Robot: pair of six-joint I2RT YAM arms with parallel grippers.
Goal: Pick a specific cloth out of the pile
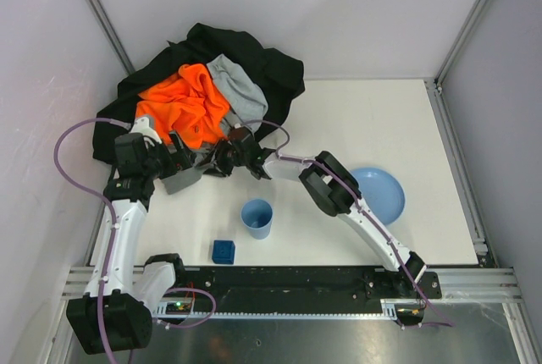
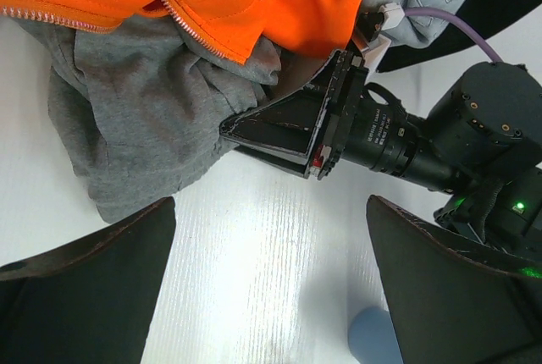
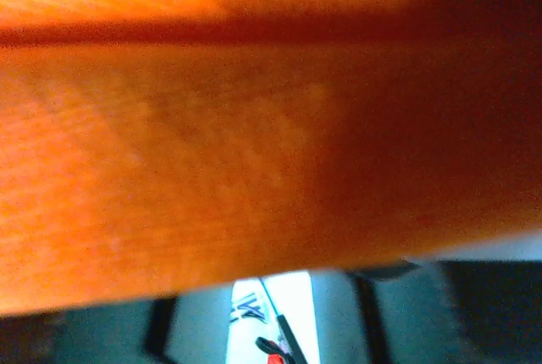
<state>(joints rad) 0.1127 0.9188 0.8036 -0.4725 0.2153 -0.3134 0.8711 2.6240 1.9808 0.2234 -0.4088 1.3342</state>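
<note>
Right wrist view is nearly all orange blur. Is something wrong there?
Nothing looks broken. The orange cloth lies right against that camera, because the right gripper is pushed into the edge of the pile under it. Its fingers are hidden there.

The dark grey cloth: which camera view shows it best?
The left wrist view: the dark grey cloth lies large and sharp there, partly under the orange garment. The top external view shows only a small patch of it. The right wrist view shows mostly blurred orange.

My lab test cell.
Bare walls point(image 1: 339, 8) and metal framing point(image 1: 470, 19) box in my white table point(image 1: 364, 127); a black mounting rail point(image 1: 288, 284) edges it.
</note>
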